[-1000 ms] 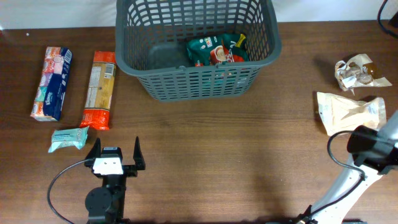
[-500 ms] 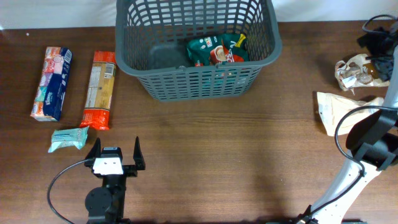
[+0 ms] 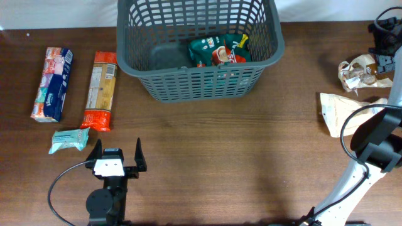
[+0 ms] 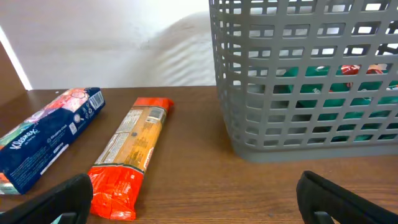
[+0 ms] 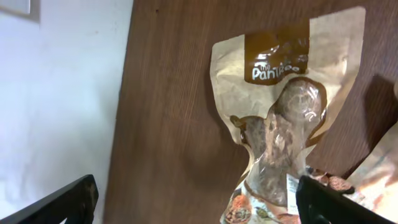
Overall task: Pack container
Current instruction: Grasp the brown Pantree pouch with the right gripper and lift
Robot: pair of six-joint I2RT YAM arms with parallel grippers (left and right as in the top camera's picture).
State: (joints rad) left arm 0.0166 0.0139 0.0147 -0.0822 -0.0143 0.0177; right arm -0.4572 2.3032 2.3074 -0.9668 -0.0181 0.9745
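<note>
The dark grey lattice basket (image 3: 201, 78) stands at the table's back middle and holds a green snack bag (image 3: 218, 50); it also shows in the left wrist view (image 4: 298, 93). My left gripper (image 3: 117, 158) is open and empty near the front left, pointing toward the basket. My right gripper (image 3: 386, 47) is open and empty at the far right edge, above a crumpled tan pouch (image 3: 359, 72). In the right wrist view that pouch (image 5: 283, 124) lies between the open fingers (image 5: 199, 202). A flat beige pouch (image 3: 348, 112) lies just in front of it.
At the left lie a blue Kleenex pack (image 3: 52, 83), an orange pasta packet (image 3: 101, 90) and a small teal wipes pack (image 3: 69, 140). The Kleenex pack (image 4: 46, 137) and pasta packet (image 4: 127, 155) also show in the left wrist view. A white wall is behind the table.
My right arm has come down at the back right edge, over the crumpled tan pouch. The left arm and all packages have not moved.
</note>
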